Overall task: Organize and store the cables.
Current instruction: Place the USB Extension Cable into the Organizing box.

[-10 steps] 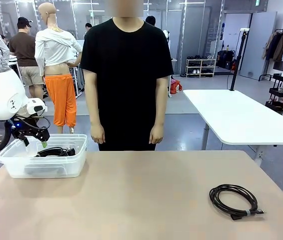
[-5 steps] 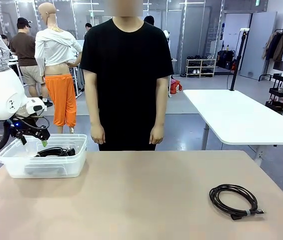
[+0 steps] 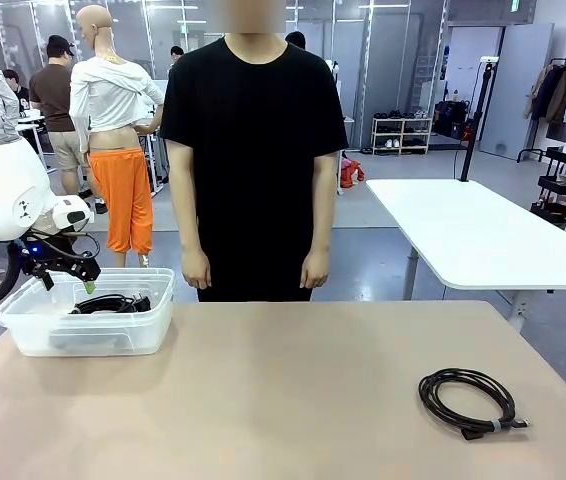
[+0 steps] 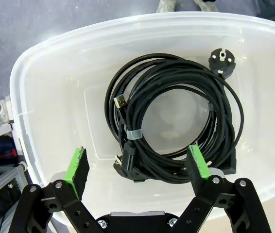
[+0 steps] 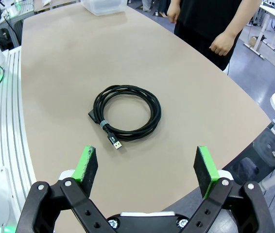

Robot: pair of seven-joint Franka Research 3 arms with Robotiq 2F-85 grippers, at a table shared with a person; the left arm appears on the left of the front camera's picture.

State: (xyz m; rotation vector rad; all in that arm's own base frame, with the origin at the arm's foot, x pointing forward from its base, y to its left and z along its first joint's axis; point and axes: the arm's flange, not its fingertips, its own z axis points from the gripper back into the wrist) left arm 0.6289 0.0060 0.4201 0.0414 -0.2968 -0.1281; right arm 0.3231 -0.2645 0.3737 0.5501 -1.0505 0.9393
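Note:
Black coiled cables (image 4: 176,126) lie in the clear plastic bin (image 3: 23,325) at the table's far left; the same cables (image 3: 111,303) show through the bin wall in the front view. One coil has a pale tie band, and a round plug rests at the bin's edge. My left gripper (image 3: 68,280) hangs open just above the bin, nothing between its green pads (image 4: 77,165). A third coiled cable (image 3: 466,400) with a pale band lies on the table at the near right. My right gripper (image 5: 147,167) stands open, high up and off to the side of that cable (image 5: 127,112).
A person in a black shirt (image 3: 253,150) stands at the far side of the table, hands (image 3: 195,268) down at the sides. The tan tabletop (image 3: 283,390) stretches between bin and loose cable. A white table (image 3: 473,230) stands behind on the right.
My left gripper has risen a little above the bin and its jaws have spread slightly wider. The cables and the person have not moved.

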